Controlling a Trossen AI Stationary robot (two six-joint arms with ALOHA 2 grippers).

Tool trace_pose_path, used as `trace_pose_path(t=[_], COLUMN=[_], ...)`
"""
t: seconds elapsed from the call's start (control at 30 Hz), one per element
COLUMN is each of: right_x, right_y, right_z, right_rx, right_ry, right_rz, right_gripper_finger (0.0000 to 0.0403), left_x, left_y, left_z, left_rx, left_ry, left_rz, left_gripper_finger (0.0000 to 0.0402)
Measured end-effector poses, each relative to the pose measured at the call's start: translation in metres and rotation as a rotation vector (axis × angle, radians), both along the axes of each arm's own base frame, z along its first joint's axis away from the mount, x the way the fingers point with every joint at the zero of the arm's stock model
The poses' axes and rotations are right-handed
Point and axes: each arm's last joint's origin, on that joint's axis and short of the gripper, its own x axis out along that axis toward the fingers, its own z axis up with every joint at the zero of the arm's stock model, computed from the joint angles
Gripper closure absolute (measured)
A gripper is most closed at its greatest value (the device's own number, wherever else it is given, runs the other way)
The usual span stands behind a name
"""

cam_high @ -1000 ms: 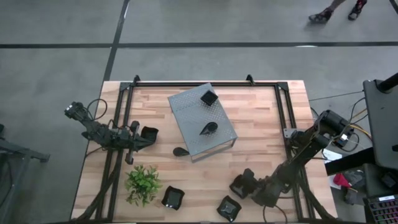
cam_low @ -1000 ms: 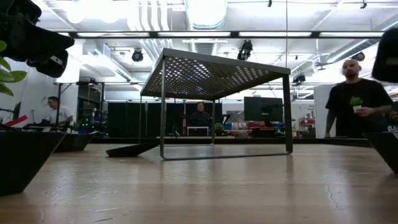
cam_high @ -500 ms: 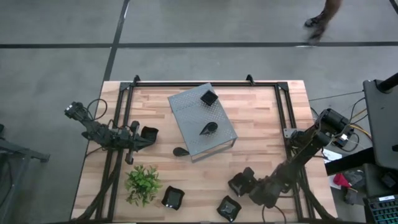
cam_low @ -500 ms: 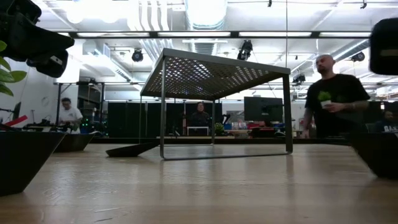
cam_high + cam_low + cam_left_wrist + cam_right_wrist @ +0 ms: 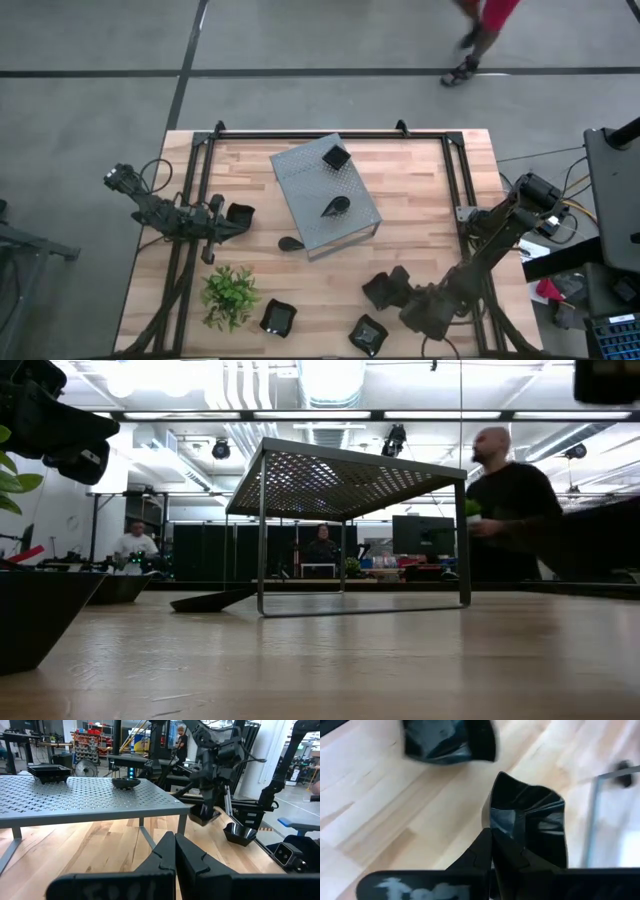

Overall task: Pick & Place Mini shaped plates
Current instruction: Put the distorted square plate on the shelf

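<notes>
Black mini plates are spread about. On the grey perforated box [image 5: 325, 195] rest a square plate [image 5: 335, 156] and a leaf-shaped one [image 5: 335, 206]. Another leaf plate [image 5: 290, 243] lies on the table at the box's near-left corner. Two square plates [image 5: 278, 317] [image 5: 368, 335] sit near the near edge. My right gripper [image 5: 491, 836] is shut on a square plate [image 5: 380, 290], right of centre near the front. My left gripper [image 5: 175, 852] is shut at the table's left side. A square plate [image 5: 240, 214] lies just beyond its fingertips; whether they touch is unclear. My right gripper pinches the square plate's raised rim [image 5: 493, 815] at one side between its two fingers. The fingers come from above, slanting from the table's right. The plate [image 5: 202, 815] hangs below the fingers, tilted and lifted clear of the table.
A green leafy plant [image 5: 230, 295] stands near the near-left corner. The box takes up the table's middle, with bare wood to its right and far side. A black frame [image 5: 455, 190] runs along the table's sides. A person [image 5: 505, 500] walks past beyond the table.
My right gripper has risen and moved a little toward the table's left and far side, carrying the square plate up off the wood. In the low view, gripper and plate climb toward the picture's top. A person has walked across behind the table.
</notes>
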Motion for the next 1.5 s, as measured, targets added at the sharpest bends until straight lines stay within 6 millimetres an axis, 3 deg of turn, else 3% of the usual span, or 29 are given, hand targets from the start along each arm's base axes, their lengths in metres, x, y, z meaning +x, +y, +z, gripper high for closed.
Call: trace_pose_path(t=[0.4,0.7,1.03,1.33,1.5], right_x=[0.026,0.07,0.126,0.156,0.167], right_y=[0.005,-0.029,-0.097,-0.199,-0.25], right_z=[0.06,0.094,0.133,0.156,0.148], right_rx=[-0.235,-0.36,-0.279,-0.187,-0.063], right_ry=[-0.215,-0.261,-0.317,-0.382,-0.39], right_rz=[0.021,0.014,0.072,0.031,-0.007], right_gripper_finger=[0.0395,0.0395,0.0395,0.0395,0.0395], left_x=[0.0,0.0,0.0,0.0,0.0], left_y=[0.0,0.0,0.0,0.0,0.0], left_z=[0.0,0.0,0.0,0.0,0.0], left_rx=[0.0,0.0,0.0,0.0,0.0], left_ry=[0.0,0.0,0.0,0.001,0.0], left_rz=[0.0,0.0,0.0,0.0,0.0], left_gripper_finger=[0.0401,0.0401,0.0401,0.0401,0.0401])
